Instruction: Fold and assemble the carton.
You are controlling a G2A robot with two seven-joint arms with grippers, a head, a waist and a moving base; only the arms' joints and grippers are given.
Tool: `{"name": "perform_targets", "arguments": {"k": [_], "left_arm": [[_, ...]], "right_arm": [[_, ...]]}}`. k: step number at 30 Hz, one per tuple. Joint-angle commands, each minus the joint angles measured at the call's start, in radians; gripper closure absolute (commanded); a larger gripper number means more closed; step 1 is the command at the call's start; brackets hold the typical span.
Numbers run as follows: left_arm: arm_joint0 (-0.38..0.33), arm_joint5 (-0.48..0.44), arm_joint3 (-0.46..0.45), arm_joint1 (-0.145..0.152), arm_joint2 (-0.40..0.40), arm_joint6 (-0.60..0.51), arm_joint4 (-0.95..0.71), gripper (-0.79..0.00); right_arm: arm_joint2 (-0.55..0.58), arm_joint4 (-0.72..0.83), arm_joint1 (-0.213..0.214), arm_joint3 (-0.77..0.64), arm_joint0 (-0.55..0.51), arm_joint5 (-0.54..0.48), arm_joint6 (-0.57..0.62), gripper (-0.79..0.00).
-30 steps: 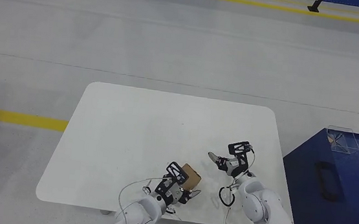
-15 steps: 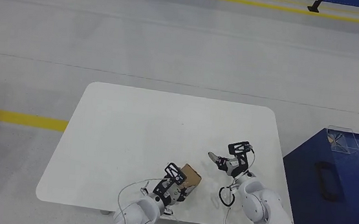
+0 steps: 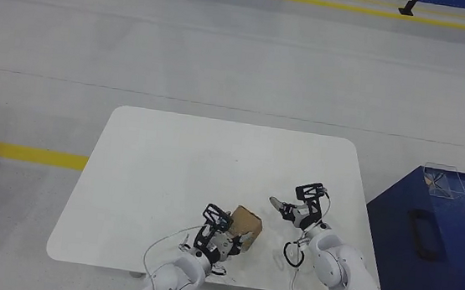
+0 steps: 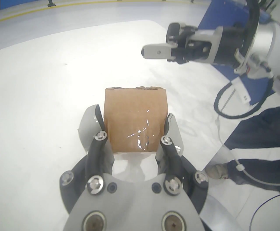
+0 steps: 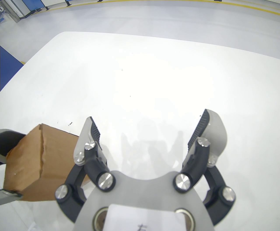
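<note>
Low at centre, left gripper (image 4: 133, 119) clamped the small brown cardboard carton (image 3: 248, 221), best held steady for the spread-fingered right gripper (image 5: 149, 119).

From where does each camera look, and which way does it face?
Top view: above the arms, facing down at the white rounded table; both arms show.
Left wrist view: on that wrist, facing along the left gripper, shut on the brown cardboard carton.
Right wrist view: on that wrist, facing over the open right gripper across the table.
Shared by all: the carton.
</note>
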Motion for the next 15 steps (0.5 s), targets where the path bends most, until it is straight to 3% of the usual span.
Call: {"name": "perform_targets", "arguments": {"k": [1, 4, 6, 9, 13, 14, 15], "left_arm": [[0.004, 0.039, -0.002, -0.009, -0.026, 0.008, -0.175, 0.0], [-0.009, 0.067, 0.012, -0.026, -0.062, -0.032, -0.479, 0.0], [-0.03, 0.076, 0.051, -0.033, -0.086, -0.115, -0.671, 0.0], [-0.073, 0.094, 0.115, -0.037, -0.104, -0.211, -0.814, 0.0], [-0.109, 0.118, 0.182, -0.04, -0.103, -0.253, -0.862, 0.0], [-0.113, 0.128, 0.192, -0.04, -0.104, -0.259, -0.867, -0.04], [-0.122, 0.145, 0.202, -0.039, -0.102, -0.271, -0.849, -0.317]], "right_arm": [[0.0, 0.0, 0.0, 0.0, 0.0, 0.0, 0.0, -0.785], [0.0, 0.0, 0.0, 0.0, 0.0, 0.0, 0.0, -0.785], [0.0, 0.0, 0.0, 0.0, 0.0, 0.0, 0.0, -0.785], [0.0, 0.0, 0.0, 0.0, 0.0, 0.0, 0.0, -0.785], [0.0, 0.0, 0.0, 0.0, 0.0, 0.0, 0.0, -0.785], [0.0, 0.0, 0.0, 0.0, 0.0, 0.0, 0.0, -0.785], [0.0, 0.0, 0.0, 0.0, 0.0, 0.0, 0.0, -0.785]]}}
